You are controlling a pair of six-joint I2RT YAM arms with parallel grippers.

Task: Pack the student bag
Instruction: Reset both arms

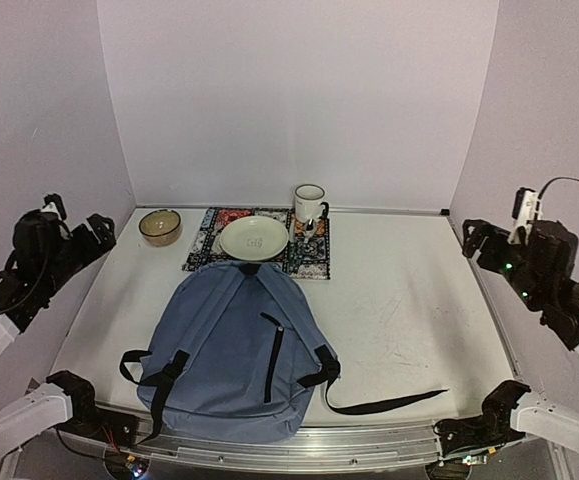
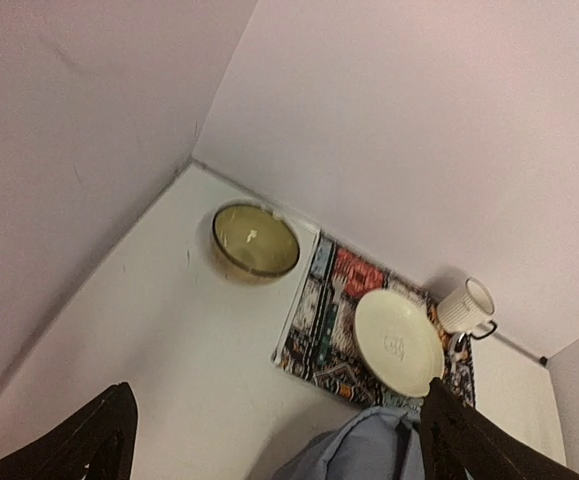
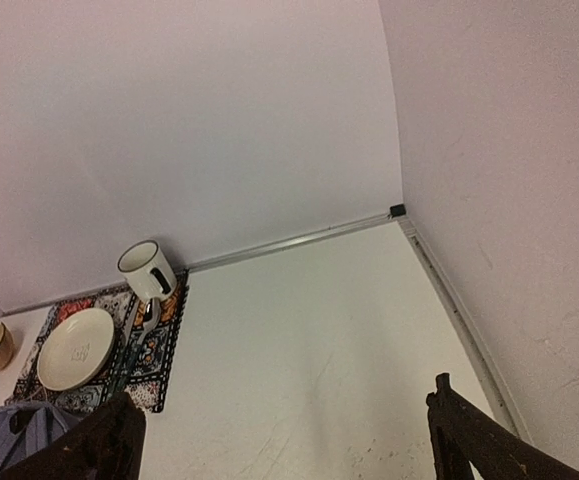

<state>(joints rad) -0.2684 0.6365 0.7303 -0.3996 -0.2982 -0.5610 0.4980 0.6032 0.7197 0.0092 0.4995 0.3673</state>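
The student bag (image 1: 234,350), a slate-blue backpack with black straps, lies flat at the table's near middle with its front zipper up and its top towards the back. Its top edge shows in the left wrist view (image 2: 369,450) and at the lower left of the right wrist view (image 3: 14,438). My left gripper (image 1: 94,232) hangs raised over the table's left side, open and holding nothing (image 2: 279,392). Over the right side my right gripper (image 1: 477,240) is also raised, open and holding nothing (image 3: 284,392). Neither touches the bag.
Behind the bag lies a patterned mat (image 1: 209,252) bearing a cream plate (image 1: 254,237), a white mug (image 1: 310,203) and cutlery (image 3: 137,335). A tan bowl (image 1: 160,226) stands left of the mat. A loose black strap (image 1: 389,405) trails right from the bag. Walls enclose three sides.
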